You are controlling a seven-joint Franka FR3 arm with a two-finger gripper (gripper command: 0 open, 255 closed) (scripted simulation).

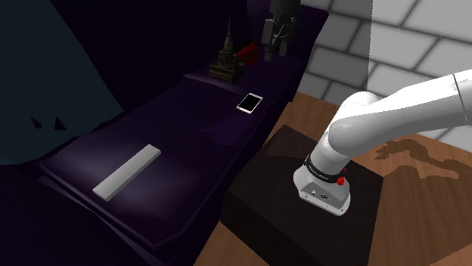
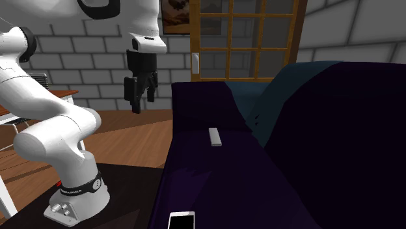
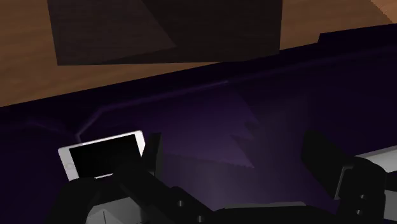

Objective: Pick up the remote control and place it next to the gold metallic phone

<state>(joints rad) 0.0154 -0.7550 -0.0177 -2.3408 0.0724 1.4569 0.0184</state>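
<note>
Work looks barely begun: the long, flat, pale-grey remote control lies untouched on the dark purple sofa seat, well apart from the white-edged, black-screened phone. Nearer the phone, the all-black gripper hangs high, fingers spread and empty. Reaching, grasping and carrying are all left to do.

Dark purple sofa in a grey brick-walled room

A small dark tower figurine is being shown at the seat's far end in the shoulder view, a red object just beside it; a teal cushion is being rested against the backrest; a wooden floor is being lit alongside; a wood-framed glazed door and a framed picture are being shown on the brick wall.
</note>
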